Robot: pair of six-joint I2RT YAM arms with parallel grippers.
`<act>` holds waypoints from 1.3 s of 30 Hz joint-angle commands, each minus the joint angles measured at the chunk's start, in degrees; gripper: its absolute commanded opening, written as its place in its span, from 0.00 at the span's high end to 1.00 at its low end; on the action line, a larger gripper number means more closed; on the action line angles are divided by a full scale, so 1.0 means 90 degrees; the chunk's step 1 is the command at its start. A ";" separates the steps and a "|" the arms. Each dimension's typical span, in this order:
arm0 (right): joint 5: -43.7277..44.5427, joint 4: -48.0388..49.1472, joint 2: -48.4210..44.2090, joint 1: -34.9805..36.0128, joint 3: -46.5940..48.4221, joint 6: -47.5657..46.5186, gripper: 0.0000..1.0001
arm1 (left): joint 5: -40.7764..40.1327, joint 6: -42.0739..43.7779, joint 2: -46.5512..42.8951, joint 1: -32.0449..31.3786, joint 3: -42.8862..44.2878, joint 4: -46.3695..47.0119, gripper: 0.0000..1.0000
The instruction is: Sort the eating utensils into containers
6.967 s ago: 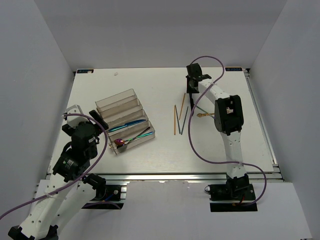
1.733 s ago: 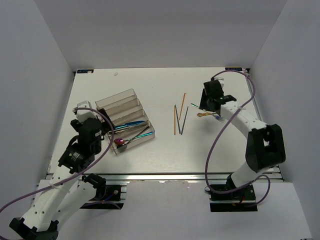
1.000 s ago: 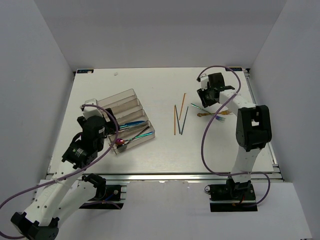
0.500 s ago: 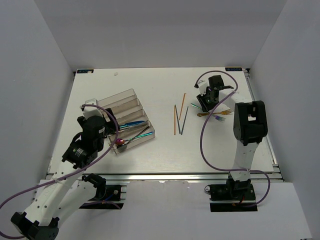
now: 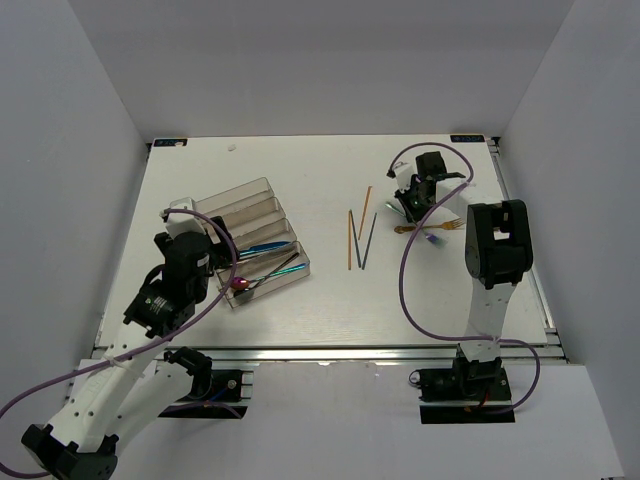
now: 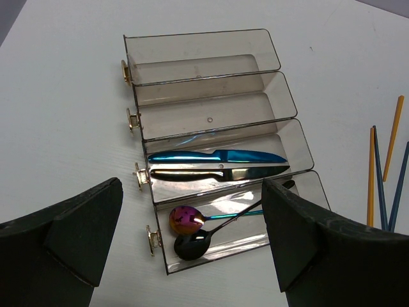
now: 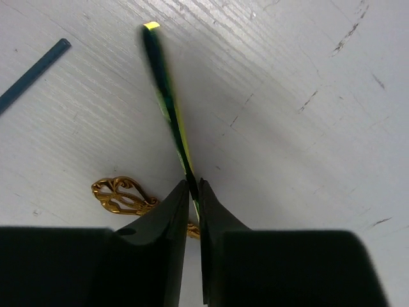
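My right gripper (image 7: pixel 193 187) (image 5: pixel 411 204) is down on the table at the far right, shut on the slim green-blue handle of a utensil (image 7: pixel 167 105). Beside it lies a gold utensil with an ornate handle (image 7: pixel 121 196) (image 5: pixel 428 228). Four loose chopsticks (image 5: pixel 352 238) lie to its left. The clear tray of containers (image 6: pixel 275 54) (image 5: pixel 236 195) holds a blue knife (image 6: pixel 217 155) and a black knife (image 6: pixel 220 171) in one compartment. A purple spoon (image 6: pixel 185 219) and a black spoon (image 6: pixel 192 245) lie in the nearest one. My left gripper (image 6: pixel 192 220) (image 5: pixel 200 238) hovers open above the tray's near end.
Orange and blue chopsticks (image 6: pixel 382 179) show at the right edge of the left wrist view. The tray's two far compartments (image 6: pixel 204 83) hold nothing. White walls enclose the table, and purple cables (image 5: pixel 410 290) loop off both arms.
My right gripper's jaws have closed onto the green-blue handle, and the wrist has shifted over the utensils. The left arm has shifted slightly.
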 commanded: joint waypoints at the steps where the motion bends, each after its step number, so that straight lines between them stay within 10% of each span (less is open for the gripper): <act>1: 0.0097 0.0055 0.0122 -0.0020 -0.0074 -0.0067 0.88 | 0.0070 0.0057 -0.0073 0.0014 -0.0056 0.0078 0.02; 22: 0.1054 0.0367 -0.1909 0.1385 0.0102 0.0948 1.00 | -0.0008 -0.0021 -0.0317 0.0014 -0.0026 0.0039 0.02; 27: -0.0330 0.1235 -0.2183 0.2400 -0.0075 0.0666 1.00 | -0.0369 -0.0099 -0.0629 0.0014 -0.0026 0.0038 0.02; 39: -0.2001 0.1754 0.0227 0.3906 0.3204 -0.0701 1.00 | -0.0682 -0.0109 -0.0630 0.0014 -0.0007 -0.0040 0.02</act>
